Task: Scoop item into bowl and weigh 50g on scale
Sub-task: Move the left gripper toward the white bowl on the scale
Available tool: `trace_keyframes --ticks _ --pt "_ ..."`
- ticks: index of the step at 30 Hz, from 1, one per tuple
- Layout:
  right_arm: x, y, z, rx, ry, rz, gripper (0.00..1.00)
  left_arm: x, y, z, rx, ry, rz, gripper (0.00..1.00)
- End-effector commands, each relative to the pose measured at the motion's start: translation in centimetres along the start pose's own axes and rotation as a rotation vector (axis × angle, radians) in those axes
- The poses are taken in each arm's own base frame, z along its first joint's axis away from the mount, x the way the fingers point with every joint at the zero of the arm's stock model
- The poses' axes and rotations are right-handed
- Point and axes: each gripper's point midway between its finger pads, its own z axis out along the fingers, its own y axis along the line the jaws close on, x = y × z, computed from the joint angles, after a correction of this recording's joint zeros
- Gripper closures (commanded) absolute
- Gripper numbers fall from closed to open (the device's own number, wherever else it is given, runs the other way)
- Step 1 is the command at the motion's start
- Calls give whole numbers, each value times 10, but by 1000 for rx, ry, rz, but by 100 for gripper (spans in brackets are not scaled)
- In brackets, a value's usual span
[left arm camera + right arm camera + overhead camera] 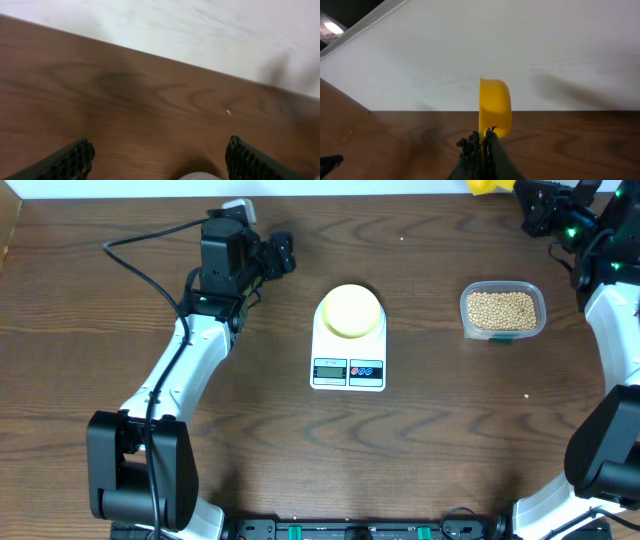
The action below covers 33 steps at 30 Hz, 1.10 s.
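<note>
Right gripper (482, 142) jaws clamp the yellow scoop (495, 107) by its handle — ready for the beans (502, 310); bowl (350, 310) sits on the scale (348, 372) for weighing; left gripper (160, 155) jaws apart, moving.

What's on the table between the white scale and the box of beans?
Nothing. Between the scale and the clear tub of beans there is only bare brown table, as the overhead view shows.

Table (260, 450): dark brown wood-grain top, matte, evenly lit. Wall (520, 45): plain white panel standing along the table's far edge, with faint grey shadows and soft diffuse light.
</note>
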Motion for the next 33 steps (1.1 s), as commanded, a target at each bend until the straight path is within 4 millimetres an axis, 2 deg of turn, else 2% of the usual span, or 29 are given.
trace_keyframes --ticks 1,8,10,15,19,21,25,29,33 --pt "-8 4 0 4 -18 -24 99 2 -38 -12 175 28 166 14" --pt "-9 3 0 9 -19 -32 99 21 -70 -39 224 87 408 14" --pt "-10 0 0 26 -24 -31 99 27 -79 -47 239 104 450 14" --pt "-9 0 0 28 -24 -31 99 41 -87 -55 255 156 476 14" --pt "-8 2 1 24 -20 -30 99 65 -93 -58 272 234 508 14" --pt "-8 2 2 23 -20 -31 99 84 -99 -62 300 289 600 14" --pt "-8 2 2 24 -21 -31 99 104 -113 -67 345 329 694 14" --pt "-8 2 2 24 -19 -30 99 109 -113 -66 287 340 729 14" --pt "-8 3 2 17 -17 -30 99 120 -95 -65 151 395 777 14"
